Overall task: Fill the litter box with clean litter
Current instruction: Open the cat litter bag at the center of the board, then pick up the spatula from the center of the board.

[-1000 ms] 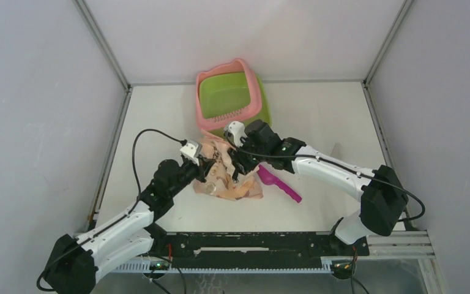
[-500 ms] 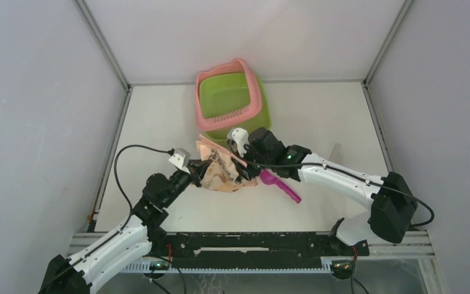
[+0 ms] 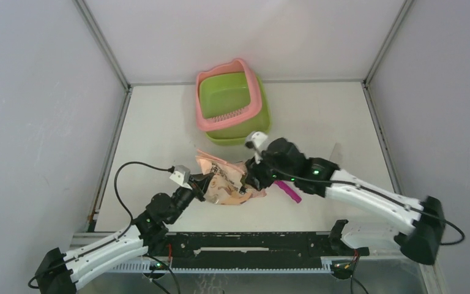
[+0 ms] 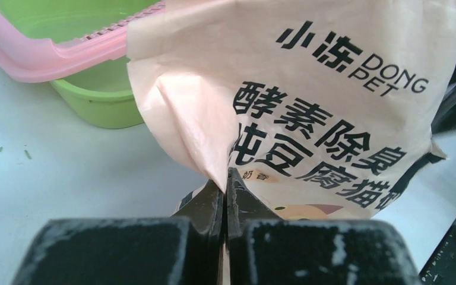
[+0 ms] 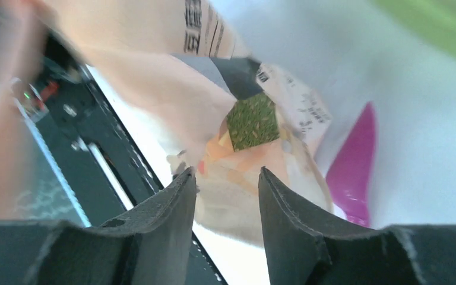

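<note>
litter box (image 3: 226, 92) beyond bag (image 3: 225, 184); wrist views only: left claw (image 4: 225, 181) tight on its fold, right claw (image 5: 225, 173) half-spread

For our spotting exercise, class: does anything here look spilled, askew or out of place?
A few green specks lie scattered on the table beside the litter box, like stray spilled bits.
</note>
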